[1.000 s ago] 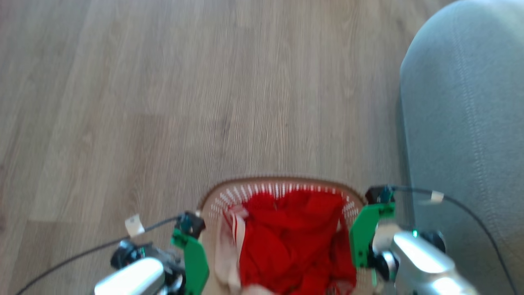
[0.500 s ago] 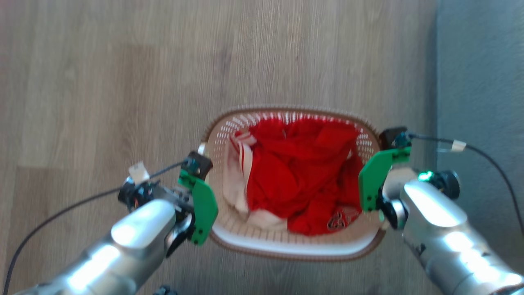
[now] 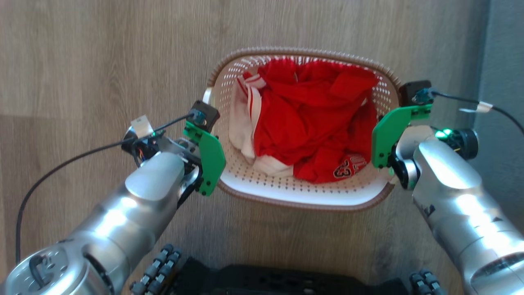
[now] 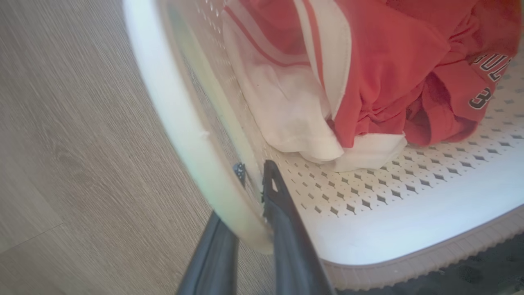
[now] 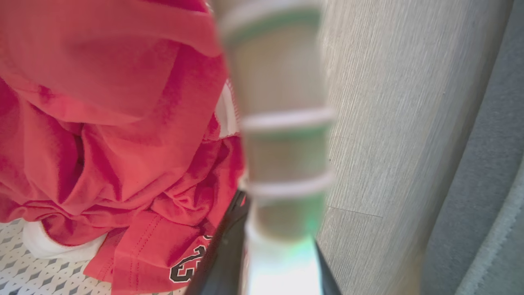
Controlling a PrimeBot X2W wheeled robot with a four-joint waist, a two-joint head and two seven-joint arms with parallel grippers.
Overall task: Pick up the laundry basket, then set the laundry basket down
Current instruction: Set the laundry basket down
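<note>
The wooden floor [image 3: 102, 61] lies under everything, with grey upholstery [image 3: 505, 123] cut off at the right edge. The laundry basket [image 3: 303, 196] sits upper middle in the head view, between my arms. I hold it from both sides so it stays level with its red clothes [image 3: 311, 114] inside. My left gripper [image 4: 254, 176] is clamped on the left wall, one finger inside and one outside. My right gripper [image 5: 278, 229] pinches the blurred handle [image 5: 282, 143]. Green brackets [image 3: 211, 159] hide my fingertips from above. I cannot tell whether the base touches the floor.

Pale wood-grain plank floor [image 3: 102, 49], grey upholstered furniture [image 3: 505, 82] at right
</note>
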